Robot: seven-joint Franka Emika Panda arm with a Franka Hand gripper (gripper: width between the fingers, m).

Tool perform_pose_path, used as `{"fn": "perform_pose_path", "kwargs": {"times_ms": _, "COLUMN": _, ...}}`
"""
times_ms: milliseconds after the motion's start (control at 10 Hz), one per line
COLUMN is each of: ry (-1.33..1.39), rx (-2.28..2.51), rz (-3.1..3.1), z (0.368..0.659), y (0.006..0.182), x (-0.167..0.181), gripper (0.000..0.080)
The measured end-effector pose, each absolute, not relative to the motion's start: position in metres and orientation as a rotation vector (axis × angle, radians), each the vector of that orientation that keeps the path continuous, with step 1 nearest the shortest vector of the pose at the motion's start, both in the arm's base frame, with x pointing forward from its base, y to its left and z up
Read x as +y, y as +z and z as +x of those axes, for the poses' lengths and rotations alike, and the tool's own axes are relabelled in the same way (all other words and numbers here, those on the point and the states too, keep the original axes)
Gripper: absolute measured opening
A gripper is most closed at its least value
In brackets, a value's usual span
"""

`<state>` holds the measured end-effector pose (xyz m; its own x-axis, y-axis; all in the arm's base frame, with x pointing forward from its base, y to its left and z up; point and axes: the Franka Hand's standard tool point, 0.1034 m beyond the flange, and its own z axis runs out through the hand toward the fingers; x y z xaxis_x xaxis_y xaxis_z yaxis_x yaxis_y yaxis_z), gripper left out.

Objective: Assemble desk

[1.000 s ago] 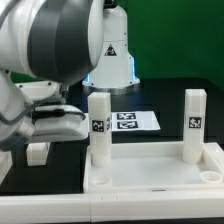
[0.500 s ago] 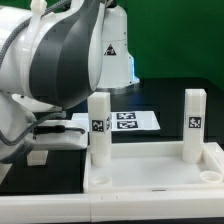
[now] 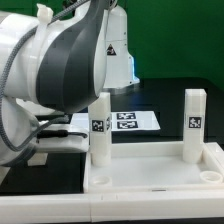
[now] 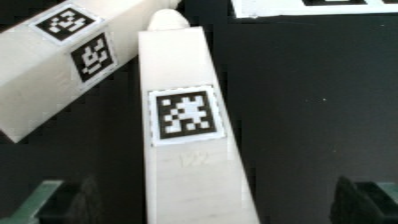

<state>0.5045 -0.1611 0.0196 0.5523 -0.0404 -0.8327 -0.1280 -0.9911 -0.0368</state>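
The desk top point(image 3: 150, 172) lies at the front of the exterior view with two white tagged legs standing upright in it, one on the left point(image 3: 99, 128) and one on the right point(image 3: 193, 123). In the wrist view a loose white leg point(image 4: 183, 110) lies on the black table and runs between my fingers. My gripper point(image 4: 208, 205) is open, with its dark fingertips point(image 4: 45, 200) well clear of the leg on both sides. A second loose leg point(image 4: 63, 70) lies slanted beside the first. In the exterior view my arm hides the gripper.
The marker board point(image 3: 130, 120) lies behind the desk top, and its corner shows in the wrist view point(image 4: 311, 6). The robot base point(image 3: 112, 55) stands at the back. My arm point(image 3: 55, 70) fills the exterior view's left.
My arm has swung lower and nearer to the exterior camera and now covers the gripper and the loose leg at the exterior view's left. The desk top and upright legs have not moved.
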Motion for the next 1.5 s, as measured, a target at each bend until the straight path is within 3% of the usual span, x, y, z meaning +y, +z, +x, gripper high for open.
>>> {"fn": "perform_pose_path", "kwargs": {"times_ms": 100, "ry": 1.437, "rx": 0.146, "rz": -2.685, "z": 0.505, "y": 0.020, "x": -0.161, "gripper": 0.0648}}
{"fn": "perform_pose_path", "kwargs": {"times_ms": 200, "ry": 1.437, "rx": 0.147, "rz": -2.684, "z": 0.504, "y": 0.019, "x": -0.162, "gripper": 0.0513}}
{"fn": "perform_pose_path", "kwargs": {"times_ms": 300, "ry": 1.437, "rx": 0.148, "rz": -2.684, "z": 0.504, "y": 0.019, "x": -0.162, "gripper": 0.0513}}
{"fn": "perform_pose_path", "kwargs": {"times_ms": 500, "ry": 1.437, "rx": 0.148, "rz": -2.683, "z": 0.504, "y": 0.019, "x": -0.162, "gripper": 0.0279}}
{"fn": "perform_pose_path", "kwargs": {"times_ms": 900, "ry": 1.429, "rx": 0.144, "rz": -2.683, "z": 0.506, "y": 0.025, "x": -0.164, "gripper": 0.0281}}
{"fn": "perform_pose_path", "kwargs": {"times_ms": 1100, "ry": 1.457, "rx": 0.142, "rz": -2.637, "z": 0.517, "y": 0.069, "x": -0.166, "gripper": 0.0281}}
{"fn": "perform_pose_path", "kwargs": {"times_ms": 1200, "ry": 1.367, "rx": 0.098, "rz": -2.698, "z": 0.536, "y": 0.080, "x": -0.169, "gripper": 0.0281}}
{"fn": "perform_pose_path", "kwargs": {"times_ms": 1300, "ry": 1.235, "rx": 0.062, "rz": -2.783, "z": 0.555, "y": 0.081, "x": -0.173, "gripper": 0.0281}}
{"fn": "perform_pose_path", "kwargs": {"times_ms": 1500, "ry": 1.052, "rx": 0.067, "rz": -2.877, "z": 0.564, "y": 0.076, "x": -0.179, "gripper": 0.0281}}
